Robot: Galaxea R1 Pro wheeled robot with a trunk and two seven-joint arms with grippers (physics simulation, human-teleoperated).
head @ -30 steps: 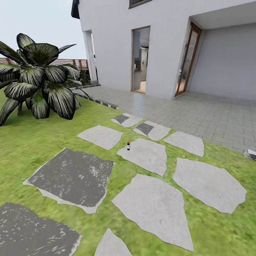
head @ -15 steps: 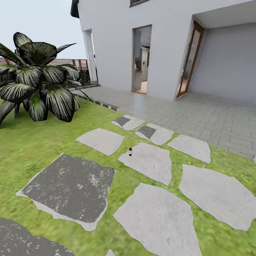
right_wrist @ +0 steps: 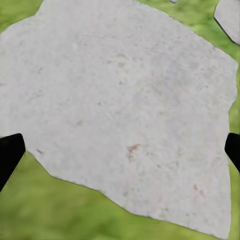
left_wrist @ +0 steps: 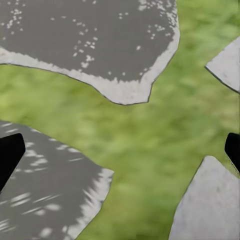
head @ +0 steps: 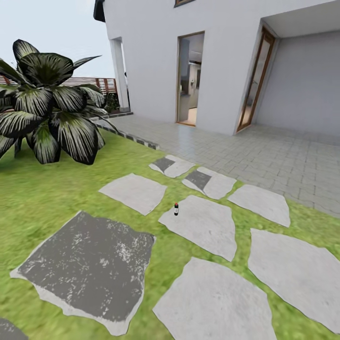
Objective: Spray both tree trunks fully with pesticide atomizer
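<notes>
The pesticide atomizer (head: 176, 208) is a small dark bottle with a red top. It stands upright on a pale stepping stone (head: 203, 224) in the garden, near its edge, some way ahead of me. My left gripper (left_wrist: 120, 152) is open over grass between dark and pale stones. My right gripper (right_wrist: 120, 152) is open above a pale stone slab (right_wrist: 125, 105). Both hold nothing. The trees and their trunks are out of view.
A broad-leaved dark bush (head: 47, 108) stands on the left. Several flat stepping stones (head: 89, 264) lie in the grass. Beyond them are a grey paved patio (head: 264, 151), a white house with an open doorway (head: 191, 78), and a slatted fence (head: 94, 82) far left.
The whole head view has shifted: the camera has moved forward, so the atomizer and stones now sit lower and larger in the picture. The atomizer itself has not moved.
</notes>
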